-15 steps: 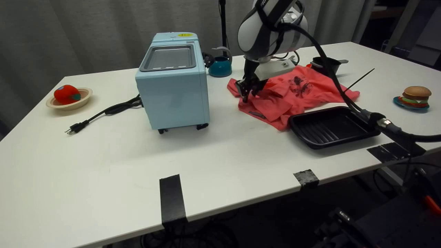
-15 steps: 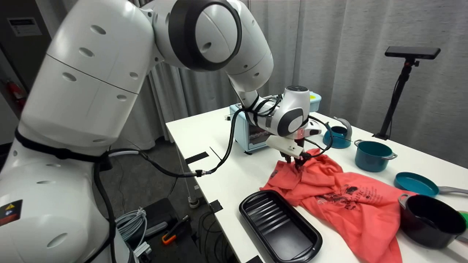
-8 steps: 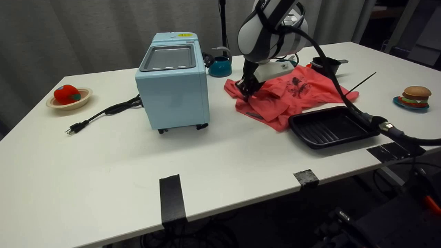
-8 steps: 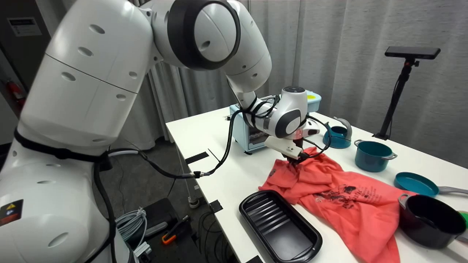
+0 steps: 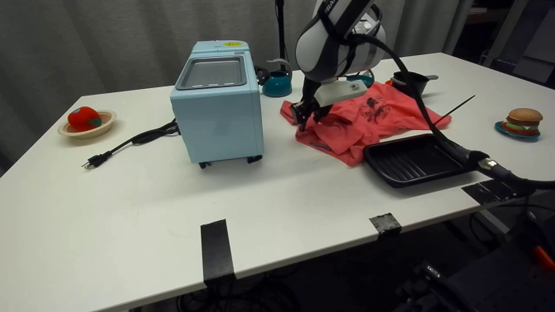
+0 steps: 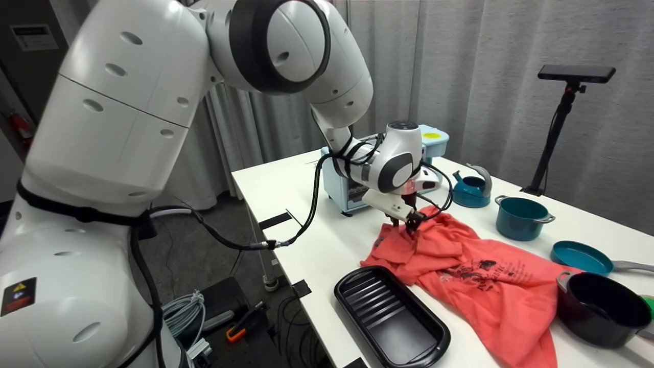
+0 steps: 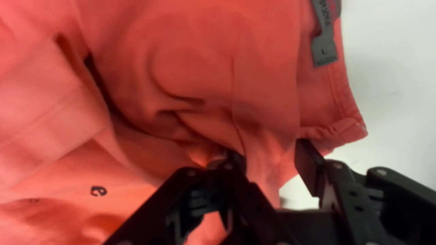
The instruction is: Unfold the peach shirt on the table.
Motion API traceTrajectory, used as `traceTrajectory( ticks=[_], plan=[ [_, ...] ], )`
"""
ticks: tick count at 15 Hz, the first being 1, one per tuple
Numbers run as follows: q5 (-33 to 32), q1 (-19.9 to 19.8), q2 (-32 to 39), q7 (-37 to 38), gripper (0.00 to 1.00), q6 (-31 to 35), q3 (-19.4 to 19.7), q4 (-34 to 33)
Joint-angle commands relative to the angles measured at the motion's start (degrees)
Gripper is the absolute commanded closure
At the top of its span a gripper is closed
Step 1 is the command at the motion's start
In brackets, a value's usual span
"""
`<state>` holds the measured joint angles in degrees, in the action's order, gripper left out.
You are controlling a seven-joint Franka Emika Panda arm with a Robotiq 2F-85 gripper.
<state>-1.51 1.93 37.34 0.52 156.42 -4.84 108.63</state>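
Peach shirt (image 5: 362,123), rumpled, on white tabletop (image 5: 130,212), beneath and right of claw (image 7: 269,153).
Left of the claw, in an exterior view: far off, shallow bowl (image 5: 84,134) bearing a round red item (image 5: 83,119); black power cord (image 5: 147,136); light-blue appliance (image 5: 223,123), nearer; teal kettle (image 5: 277,85), behind and left. Claw: jaws about half open, shirt cloth showing between them in the wrist view. Shirt: bunched under the claw, printed part to its right. Right of the claw: dark pot (image 5: 402,83), farther back; ribbed black tray (image 5: 427,158), toward the camera; burger (image 5: 524,119) on teal plate (image 5: 502,129), well apart.
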Motion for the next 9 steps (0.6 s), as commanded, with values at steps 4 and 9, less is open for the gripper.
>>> traceTrajectory(
  ticks=[4,9],
  plan=[
    [1.0,-0.5,-5.8,0.9,0.01,-7.8,1.7,-0.9],
    [-1.3,0.8,-13.5,2.7,0.00,-13.8,4.6,-0.6]
  ],
)
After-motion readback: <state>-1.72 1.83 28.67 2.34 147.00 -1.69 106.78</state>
